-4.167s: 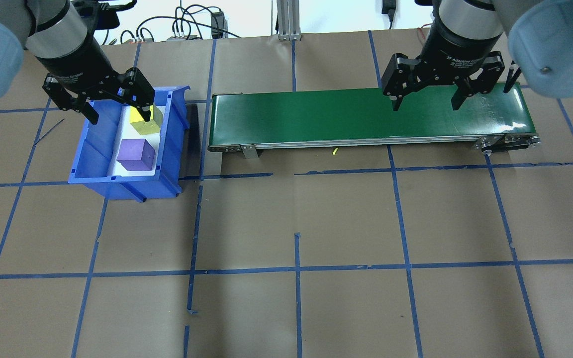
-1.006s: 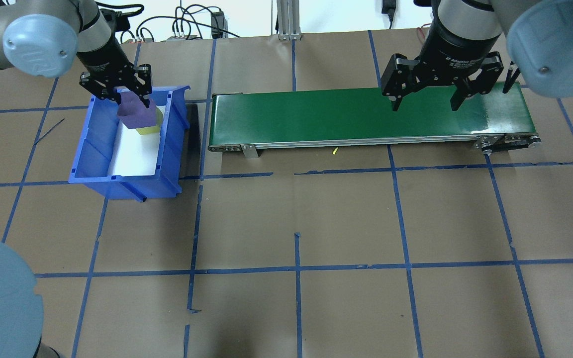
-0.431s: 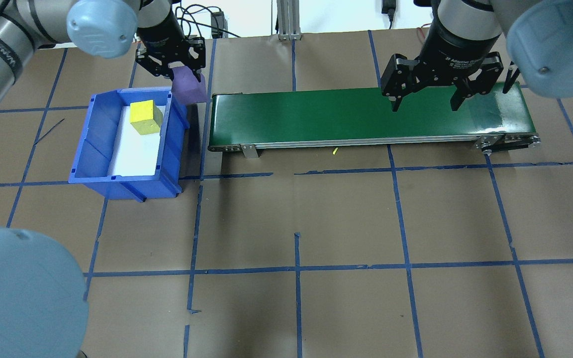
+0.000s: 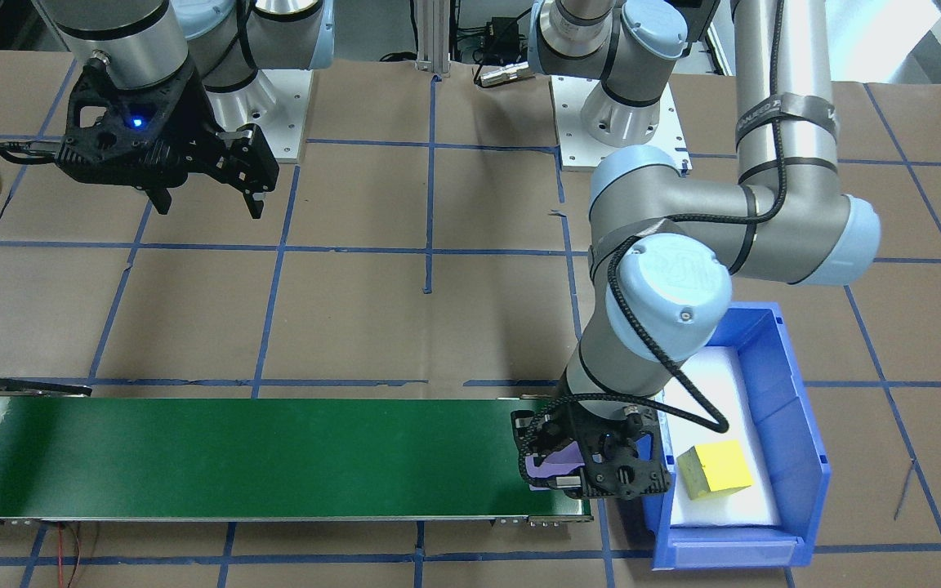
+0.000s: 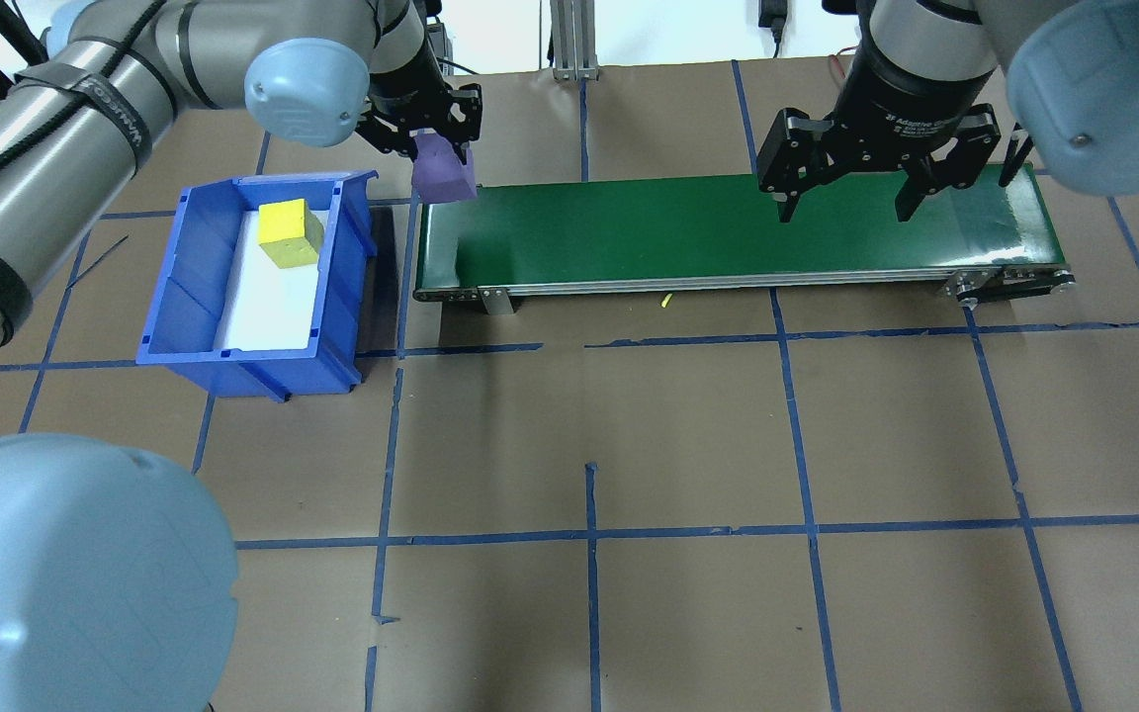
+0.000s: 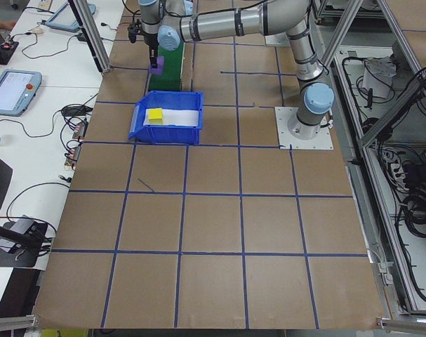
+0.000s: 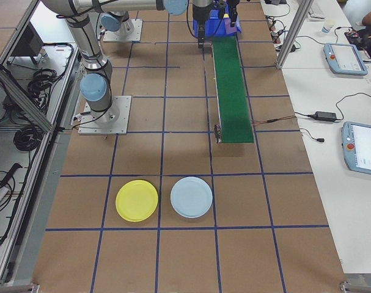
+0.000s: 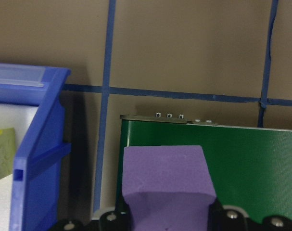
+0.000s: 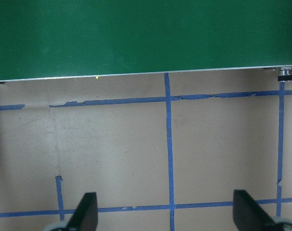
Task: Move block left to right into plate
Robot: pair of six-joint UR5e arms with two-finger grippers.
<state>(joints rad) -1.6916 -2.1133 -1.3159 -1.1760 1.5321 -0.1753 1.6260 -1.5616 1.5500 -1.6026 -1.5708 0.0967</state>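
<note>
Counter (image 5: 688,425) covered in brown paper with a blue tape grid. Landmark: the long green conveyor belt (image 5: 728,232), long axis running from the robot's left to its right. Blue bin (image 5: 233,326) sits just off the belt's left end, with a yellow block (image 5: 290,232) in it on a white liner. Yellow plate (image 7: 137,200) lies well beyond the belt's right end, beside a pale blue plate (image 7: 192,197). Left claw (image 5: 431,148) is clamped on the purple block (image 5: 443,176), held over the belt's left end, just past the bin wall; the left wrist view shows the block's face above the belt's near edge, and whether it touches the belt cannot be told. Right claw (image 5: 841,203) hangs with fingers spread wide, empty, over the brown paper on the robot's side of the belt. Key relation: the block is at the belt end farther from the right claw; the left arm is the near one. Likely next: lower, release on the belt, belt carries it right, right arm picks it for the plate.
</note>
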